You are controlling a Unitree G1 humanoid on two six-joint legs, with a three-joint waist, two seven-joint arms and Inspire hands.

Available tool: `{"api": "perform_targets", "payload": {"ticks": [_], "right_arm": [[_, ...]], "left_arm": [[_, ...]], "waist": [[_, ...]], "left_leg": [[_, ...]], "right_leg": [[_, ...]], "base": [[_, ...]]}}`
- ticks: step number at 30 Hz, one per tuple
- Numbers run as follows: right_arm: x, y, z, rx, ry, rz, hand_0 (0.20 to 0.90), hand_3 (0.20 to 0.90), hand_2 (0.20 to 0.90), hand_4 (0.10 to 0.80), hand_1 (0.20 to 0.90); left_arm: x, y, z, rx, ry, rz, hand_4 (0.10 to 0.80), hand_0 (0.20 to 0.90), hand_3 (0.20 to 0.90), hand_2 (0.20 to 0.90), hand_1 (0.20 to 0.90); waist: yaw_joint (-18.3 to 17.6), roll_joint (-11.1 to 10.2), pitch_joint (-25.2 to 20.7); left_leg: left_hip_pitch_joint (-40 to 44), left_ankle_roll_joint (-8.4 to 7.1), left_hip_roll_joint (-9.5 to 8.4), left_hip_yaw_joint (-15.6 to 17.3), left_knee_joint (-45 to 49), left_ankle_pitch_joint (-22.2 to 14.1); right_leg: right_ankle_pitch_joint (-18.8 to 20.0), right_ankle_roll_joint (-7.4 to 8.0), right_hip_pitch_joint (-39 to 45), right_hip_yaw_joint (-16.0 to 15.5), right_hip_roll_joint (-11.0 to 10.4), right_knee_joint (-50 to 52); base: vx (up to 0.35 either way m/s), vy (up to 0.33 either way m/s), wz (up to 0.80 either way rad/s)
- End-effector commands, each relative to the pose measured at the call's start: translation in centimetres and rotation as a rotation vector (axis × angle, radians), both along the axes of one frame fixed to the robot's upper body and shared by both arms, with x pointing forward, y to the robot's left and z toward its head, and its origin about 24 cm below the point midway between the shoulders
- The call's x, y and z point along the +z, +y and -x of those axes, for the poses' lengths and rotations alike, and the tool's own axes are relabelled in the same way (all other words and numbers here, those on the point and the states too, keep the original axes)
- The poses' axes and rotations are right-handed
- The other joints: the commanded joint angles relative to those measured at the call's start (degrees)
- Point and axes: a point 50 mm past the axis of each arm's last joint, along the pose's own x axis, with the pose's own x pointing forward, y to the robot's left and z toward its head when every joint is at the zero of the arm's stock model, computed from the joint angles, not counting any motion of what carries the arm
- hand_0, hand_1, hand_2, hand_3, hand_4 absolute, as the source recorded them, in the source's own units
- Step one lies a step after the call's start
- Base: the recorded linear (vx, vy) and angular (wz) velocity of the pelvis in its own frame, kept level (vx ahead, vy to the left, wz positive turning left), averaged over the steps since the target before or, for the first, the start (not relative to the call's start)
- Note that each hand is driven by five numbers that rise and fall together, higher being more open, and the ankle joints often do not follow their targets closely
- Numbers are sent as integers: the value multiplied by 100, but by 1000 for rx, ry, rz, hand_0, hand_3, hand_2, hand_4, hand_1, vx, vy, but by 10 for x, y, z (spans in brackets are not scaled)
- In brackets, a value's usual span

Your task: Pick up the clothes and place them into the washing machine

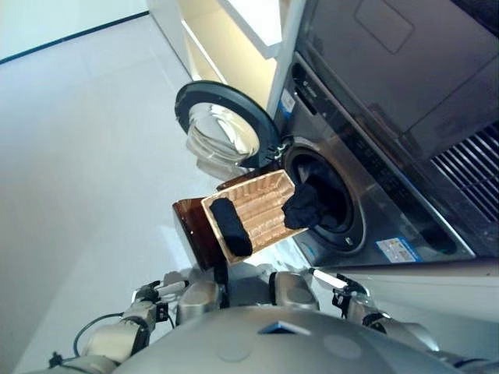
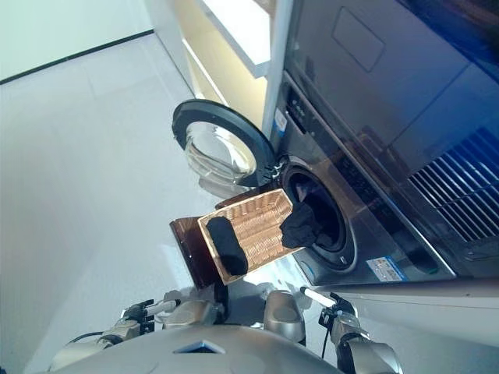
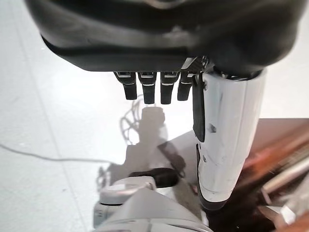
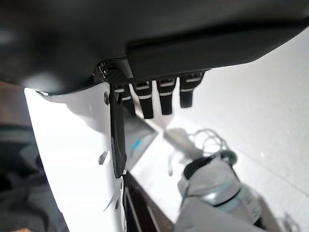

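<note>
A shallow wicker basket (image 1: pixel 269 204) rests on a low dark brown box (image 1: pixel 193 231) beside the washing machine (image 1: pixel 374 187). A black garment (image 1: pixel 231 227) lies at the basket's near end. Another black garment (image 1: pixel 302 207) hangs over the lip of the drum opening, partly over the basket's far end. The round door (image 1: pixel 222 125) stands wide open. My left hand (image 3: pixel 153 89) hangs low with straight fingers and holds nothing; the brown box (image 3: pixel 285 140) shows past it. My right hand (image 4: pixel 159 99) also hangs low, fingers straight, empty.
A pale cabinet with a white shelf (image 1: pixel 242 31) stands behind the open door. Light floor (image 1: pixel 78 156) stretches to the left of the box and machine. The machine's dark front panel (image 1: pixel 405 70) rises at the right.
</note>
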Motion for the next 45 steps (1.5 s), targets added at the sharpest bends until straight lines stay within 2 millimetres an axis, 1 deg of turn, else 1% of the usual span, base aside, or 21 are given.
{"api": "perform_targets", "payload": {"ticks": [1, 2, 5, 8, 16, 19, 20, 21, 23, 25, 27, 28, 30, 33, 36, 37, 38, 39, 40, 41, 45], "right_arm": [[13, -15, -32, -1, -115, 67, 900, 900, 900, 800, 900], [13, -15, -32, -1, -115, 67, 900, 900, 900, 800, 900], [17, -13, -46, 40, -152, 79, 900, 900, 900, 800, 900], [19, -12, -54, 80, -169, 94, 900, 900, 900, 800, 900], [56, 3, -134, 270, -398, 189, 900, 900, 900, 800, 900], [80, 14, -169, 383, -520, 251, 900, 900, 900, 800, 900], [96, 20, -188, 482, -577, 317, 900, 900, 900, 800, 900], [96, 20, -188, 482, -577, 317, 900, 900, 900, 800, 900], [116, 24, -210, 586, -616, 419, 900, 900, 900, 800, 900], [123, 25, -217, 613, -625, 451, 900, 900, 900, 800, 900], [145, 35, -237, 755, -686, 547, 900, 900, 900, 800, 900], [145, 35, -237, 755, -686, 547, 900, 900, 900, 800, 900], [165, 36, -250, 878, -719, 674, 900, 900, 900, 800, 900], [185, 24, -260, 1001, -696, 874, 900, 900, 900, 800, 900], [195, 10, -262, 1045, -660, 988, 900, 900, 900, 800, 900], [197, 5, -263, 1070, -634, 1028, 900, 900, 900, 800, 900], [200, -8, -261, 1150, -555, 1146, 900, 900, 900, 800, 900], [200, -8, -261, 1150, -555, 1146, 900, 900, 900, 800, 900], [201, -14, -260, 1216, -496, 1214, 900, 900, 900, 800, 900], [204, -28, -260, 1327, -366, 1334, 900, 900, 900, 800, 900], [202, -40, -256, 1429, -227, 1390, 900, 900, 900, 800, 900]], "left_arm": [[8, 25, -5, 10, -23, -86, 800, 900, 900, 900, 900], [8, 25, -5, 10, -23, -86, 800, 900, 900, 900, 900], [10, 30, -8, 7, -33, -104, 800, 900, 900, 900, 900], [10, 29, -9, -1, -33, -109, 800, 900, 900, 900, 900], [14, 24, -36, 2, -121, -134, 800, 900, 900, 900, 900], [16, 19, -49, -16, -158, -144, 800, 900, 900, 900, 900], [17, 17, -55, -24, -180, -150, 800, 900, 900, 900, 900], [17, 17, -55, -24, -181, -150, 800, 900, 900, 900, 900], [19, 12, -65, -49, -207, -153, 800, 900, 900, 900, 900], [19, 10, -66, -57, -208, -152, 800, 900, 900, 900, 900], [19, 6, -70, -81, -220, -156, 800, 900, 900, 900, 900], [19, 6, -70, -81, -220, -156, 800, 900, 900, 900, 900], [19, 4, -72, -96, -229, -156, 800, 900, 900, 900, 900], [20, 1, -77, -113, -245, -154, 800, 900, 900, 900, 900], [20, -3, -80, -121, -252, -144, 800, 900, 900, 900, 900], [20, -5, -82, -124, -255, -141, 800, 900, 900, 900, 900], [21, -8, -84, -139, -263, -131, 800, 900, 900, 900, 900], [21, -8, -84, -138, -263, -131, 800, 900, 900, 900, 900], [20, -9, -85, -145, -266, -124, 800, 900, 900, 900, 900], [21, -12, -89, -162, -273, -112, 800, 900, 900, 900, 900], [22, -14, -95, -167, -283, -95, 800, 900, 900, 900, 900]], "waist": [[-137, -73, 325], [-137, -73, 325], [-198, -234, 450], [-148, -300, 456], [27, -262, 607], [58, -191, 740], [88, -143, 808], [85, -142, 802], [134, -71, 891], [150, -49, 912], [193, -12, 959], [194, -11, 957], [217, 4, 1012], [229, 49, 1043], [206, 90, 1054], [197, 103, 1056], [187, 129, 1076], [186, 131, 1076], [180, 156, 1097], [173, 193, 1132], [144, 227, 1148]], "left_leg": [[116, -565, -166, -296, 479, -260], [116, -565, -166, -296, 479, -260], [296, -640, -195, -418, 444, -365], [282, -672, -219, -445, 455, -373], [-454, -799, -46, -492, 311, -59], [-770, -842, -54, -548, 328, 37], [-918, -871, -64, -559, 326, 95], [-926, -871, -64, -561, 328, 95], [-1114, -928, -75, -556, 311, 168], [-1174, -942, -85, -544, 318, 178], [-1298, -952, -84, -524, 402, 158], [-1301, -952, -84, -523, 406, 155], [-1392, -952, -95, -519, 542, 108], [-1460, -958, -100, -523, 574, 100], [-1463, -969, -107, -492, 550, 107], [-1468, -969, -109, -490, 545, 102], [-1478, -960, -123, -494, 567, 78], [-1479, -960, -123, -493, 569, 76], [-1494, -949, -136, -492, 601, 60], [-1566, -947, -159, -491, 678, 28], [-1701, -951, -197, -481, 806, -1]], "right_leg": [[610, 152, 173, -92, -319, -1102], [610, 152, 173, -92, -319, -1102], [998, 393, 11, -101, -354, -1902], [926, 397, 220, -235, -397, -2150], [859, 347, -81, -445, -388, -2472], [867, 332, -347, -469, -405, -2420], [870, 325, -466, -487, -421, -2404], [869, 325, -473, -489, -422, -2401], [896, 317, -631, -519, -452, -2409], [911, 312, -689, -524, -450, -2402], [929, 305, -791, -513, -446, -2388], [928, 305, -794, -511, -446, -2386], [915, 296, -852, -473, -438, -2338], [912, 296, -922, -449, -446, -2306], [907, 305, -946, -442, -452, -2280], [899, 307, -956, -436, -452, -2270], [886, 303, -988, -400, -451, -2234], [885, 303, -990, -399, -451, -2232], [876, 304, -1019, -383, -453, -2198], [852, 299, -1098, -355, -460, -2140], [839, 289, -1213, -318, -471, -2068]], "base": [[111, -61, 30], [115, -78, 22], [124, -80, 18], [52, -73, 21], [-80, -88, 7], [-96, -60, 10], [-71, -36, 10], [-62, -36, 3], [-37, -42, 9], [-12, -33, 6], [-1, -17, 2], [0, 0, 0], [0, 0, 0], [0, 0, 0], [0, 0, 0], [0, 0, 0], [0, 0, 0], [-5, 17, -4], [-20, 11, -5], [-20, 11, -6], [-8, -17, -3]]}}
